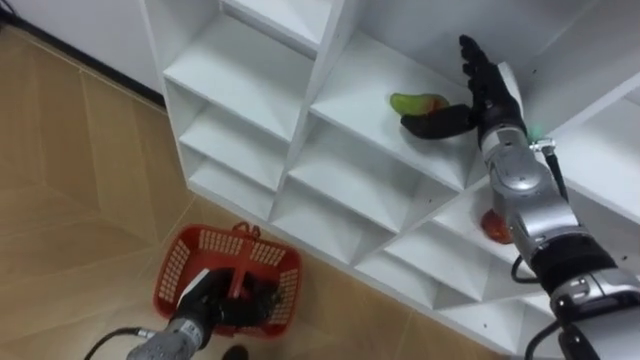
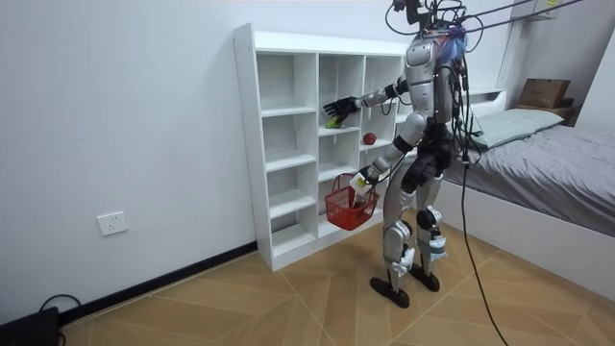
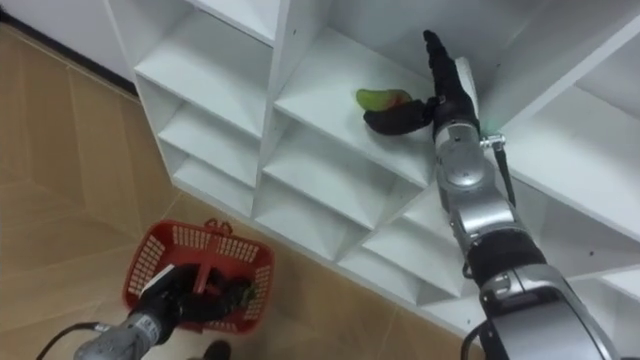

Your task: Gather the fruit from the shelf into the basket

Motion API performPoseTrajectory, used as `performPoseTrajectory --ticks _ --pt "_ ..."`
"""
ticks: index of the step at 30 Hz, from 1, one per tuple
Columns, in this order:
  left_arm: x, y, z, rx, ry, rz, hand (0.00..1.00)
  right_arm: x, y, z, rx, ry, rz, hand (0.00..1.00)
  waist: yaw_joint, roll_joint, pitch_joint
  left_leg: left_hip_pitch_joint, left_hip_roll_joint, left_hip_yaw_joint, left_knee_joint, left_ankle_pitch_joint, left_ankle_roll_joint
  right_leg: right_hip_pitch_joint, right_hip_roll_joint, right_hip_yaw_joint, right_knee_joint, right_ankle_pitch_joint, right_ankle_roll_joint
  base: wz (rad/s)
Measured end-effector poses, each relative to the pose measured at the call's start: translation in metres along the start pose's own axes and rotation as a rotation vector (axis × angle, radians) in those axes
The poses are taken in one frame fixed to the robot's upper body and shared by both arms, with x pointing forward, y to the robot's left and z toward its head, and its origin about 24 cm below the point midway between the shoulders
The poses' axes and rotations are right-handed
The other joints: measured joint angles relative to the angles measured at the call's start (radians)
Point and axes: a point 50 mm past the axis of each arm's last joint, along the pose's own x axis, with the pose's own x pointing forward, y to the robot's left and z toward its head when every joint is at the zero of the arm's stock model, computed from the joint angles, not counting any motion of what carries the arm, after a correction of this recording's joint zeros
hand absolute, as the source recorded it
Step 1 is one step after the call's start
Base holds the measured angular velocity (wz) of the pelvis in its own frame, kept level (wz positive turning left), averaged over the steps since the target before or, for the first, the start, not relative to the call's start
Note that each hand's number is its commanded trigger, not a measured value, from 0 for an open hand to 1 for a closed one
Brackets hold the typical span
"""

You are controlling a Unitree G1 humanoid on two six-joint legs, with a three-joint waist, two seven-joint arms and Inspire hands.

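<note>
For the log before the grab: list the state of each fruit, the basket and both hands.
green fruit: on a closet shelf, not gripped.
red fruit: on a lower shelf, untouched.
right hand: open, thumb by green fruit.
basket: hanging from left hand.
left hand: shut on basket.

The closet (image 1: 240, 70) is plain white, shelves and dividers alike. A green fruit (image 1: 415, 102), paler and yellowish on top, lies next to my black right hand (image 1: 485, 90). A red fruit (image 1: 492, 228) shows in a compartment. My left hand (image 1: 205, 305) is black too, on a bright red basket (image 1: 185, 255) with open lattice sides. The floor (image 1: 70, 200) is tan wood laid in a herringbone pattern. The wall (image 2: 125, 115) is white.
</note>
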Motion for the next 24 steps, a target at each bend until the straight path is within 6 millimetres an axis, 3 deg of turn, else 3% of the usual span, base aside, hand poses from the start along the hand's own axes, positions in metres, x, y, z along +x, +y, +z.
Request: performPoseTrajectory --ticks 3,11,24 --pt "0.003 -0.003 0.005 -0.003 -0.014 -0.006 1.00 0.003 -0.004 -0.001 -0.015 0.020 -0.021 0.00 0.011 0.006 0.0056 -0.019 0.000 -0.005 -0.001 0.007 0.000 -0.018 0.000 0.000 0.006 0.005 -0.002 0.01" --pt "0.003 -0.002 0.003 -0.005 -0.005 -0.002 1.00 0.004 -0.013 -0.007 -0.035 0.048 -0.052 0.00 0.037 0.011 0.0091 -0.050 0.001 -0.012 -0.003 0.019 -0.002 -0.049 0.004 0.000 0.009 0.011 -0.008 0.01" --pt "0.006 -0.006 0.007 0.014 -0.009 -0.025 1.00 0.005 -0.015 -0.007 -0.037 0.051 -0.056 0.00 0.043 0.019 0.0157 -0.053 0.002 -0.012 0.007 0.019 -0.002 -0.051 0.005 0.005 0.012 0.014 -0.008 0.00"
